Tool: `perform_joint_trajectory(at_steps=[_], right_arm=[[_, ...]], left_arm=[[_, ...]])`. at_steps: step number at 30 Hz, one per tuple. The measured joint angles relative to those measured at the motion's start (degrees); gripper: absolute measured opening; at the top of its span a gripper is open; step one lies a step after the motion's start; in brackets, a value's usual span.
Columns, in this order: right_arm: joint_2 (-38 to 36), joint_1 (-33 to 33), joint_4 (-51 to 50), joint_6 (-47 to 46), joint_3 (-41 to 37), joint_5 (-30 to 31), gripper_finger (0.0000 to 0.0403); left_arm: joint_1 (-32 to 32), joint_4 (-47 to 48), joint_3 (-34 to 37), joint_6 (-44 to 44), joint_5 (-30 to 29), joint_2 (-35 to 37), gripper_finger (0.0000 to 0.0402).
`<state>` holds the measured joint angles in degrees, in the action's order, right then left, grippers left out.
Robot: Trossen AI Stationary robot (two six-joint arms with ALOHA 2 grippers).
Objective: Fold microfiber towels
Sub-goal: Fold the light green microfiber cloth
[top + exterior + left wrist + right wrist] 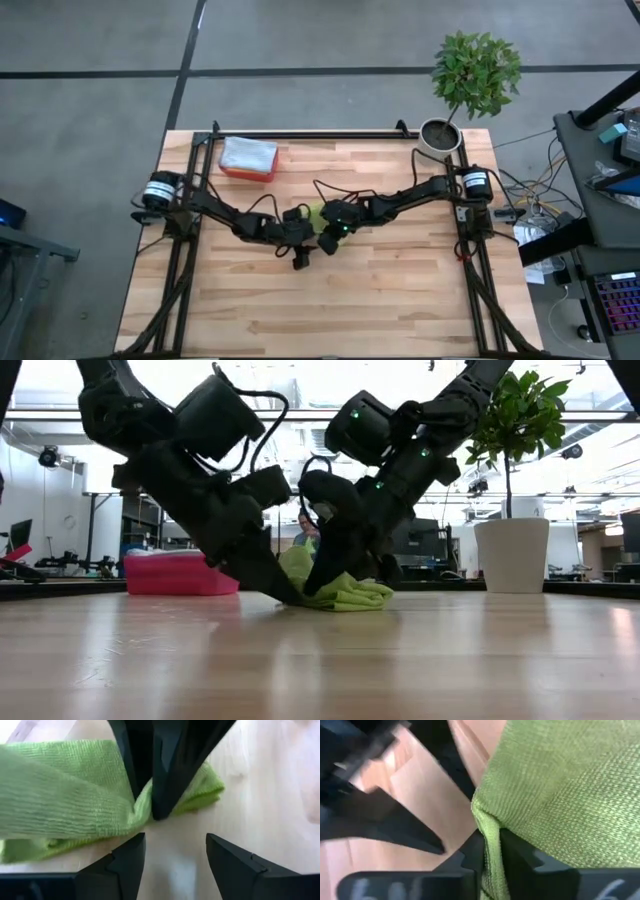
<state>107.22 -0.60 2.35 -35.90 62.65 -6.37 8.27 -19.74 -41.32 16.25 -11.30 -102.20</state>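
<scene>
A lime green microfiber towel lies bunched in the middle of the table. Its lower folds rest on the wood. My right gripper comes in from the table's right and is shut on a fold of it. My left gripper comes in from the table's left and stands open just beside the towel. Nothing is between its fingers, which are low over the bare wood. In the low view the two grippers meet at the towel, my left gripper on its left side. My right gripper pinches a bunched fold of the green towel between its two fingers, several layers gathered together. The fingers slant down onto it from the table's right. The cloth puckers toward the pinch, and the rest of the towel lies heaped on the table.
A pink-red bin with a pale cloth in it stands at the far left of the table. A potted plant stands at the far right corner. The near half of the table is bare wood.
</scene>
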Motion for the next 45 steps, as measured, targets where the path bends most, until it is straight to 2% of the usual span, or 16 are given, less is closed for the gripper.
perform_joint_trajectory(at_steps=[7,10,12,16,18,21,30,36,40,45], right_arm=[[0.0,0.41,0.13,0.34,0.14,-0.02,0.0112],[0.0,0.9,-0.13,1.05,0.77,-0.02,0.0135],[0.0,1.47,-0.05,2.06,1.37,-0.02,0.0149],[-0.07,3.23,-0.06,4.33,2.98,-0.07,0.0166],[-0.09,4.18,0.06,5.75,3.83,-0.03,0.0172],[-0.13,5.22,0.11,6.04,4.73,-0.02,0.0175],[-0.26,7.79,-0.03,6.56,5.31,0.02,0.0175],[-2.58,8.38,-0.71,7.49,5.29,0.01,0.0161],[-5.22,8.37,-2.38,9.64,5.22,0.36,0.0135],[-6.29,8.37,-3.71,13.01,3.96,4.54,0.0078]], left_arm=[[0.07,16.4,-0.02,0.04,0.49,9.26,0.0194],[0.07,20.28,0.02,-0.49,0.47,14.28,0.0194],[0.07,19.79,0.42,-2.08,-0.17,17.15,0.0194],[-0.02,18.58,0.77,-5.74,-6.8,20.56,0.0194],[-0.12,16.4,0.85,-7.54,-10.66,20.83,0.0194],[-0.52,12.29,0.85,-8.13,-11.88,19.98,0.0194],[-0.42,10.35,0.98,-3.31,-10.19,10.9,0.0194],[-0.15,13.09,0.87,-1.11,-9.58,9.62,0.0194],[0.34,13.11,0.87,-1.42,-9.56,10.3,0.0194],[1.15,14.37,0.83,-1.59,-8.66,12.68,0.0194]])
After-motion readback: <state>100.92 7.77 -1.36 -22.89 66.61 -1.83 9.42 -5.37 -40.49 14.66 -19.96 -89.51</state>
